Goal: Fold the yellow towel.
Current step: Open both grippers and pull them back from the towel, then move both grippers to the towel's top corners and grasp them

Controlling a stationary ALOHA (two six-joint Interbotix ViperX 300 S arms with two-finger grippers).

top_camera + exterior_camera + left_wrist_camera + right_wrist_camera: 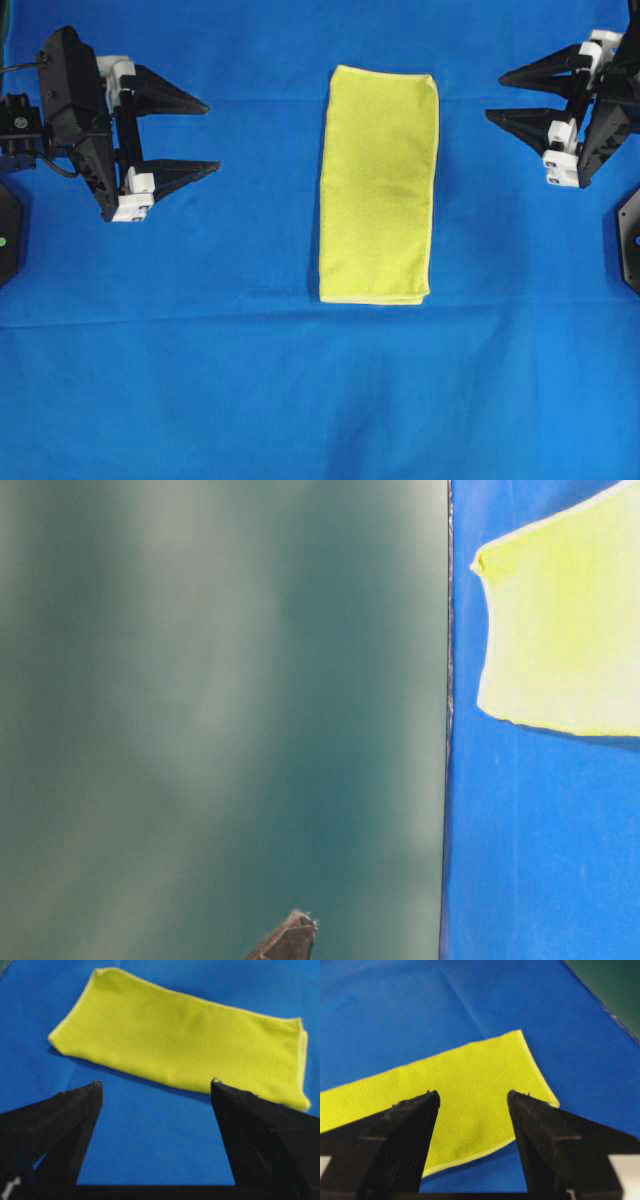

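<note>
Both grippers (212, 135) (493, 98) wide apart, empty.

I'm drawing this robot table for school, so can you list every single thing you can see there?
yellow towel: one, bright yellow, lying flat in the middle of the table, folded into a long rectangle with layered edges showing at its near end.
blue cloth: one, blue, covering the whole table top under the towel.
green surface: one, dark green and blurry, beside the blue cloth's edge in the table-level view; I cannot tell what it is.
left end effector: one, black with white parts, at the left side, open, apart from the towel.
right end effector: one, black with white parts, at the right side, open, apart from the towel.
</note>
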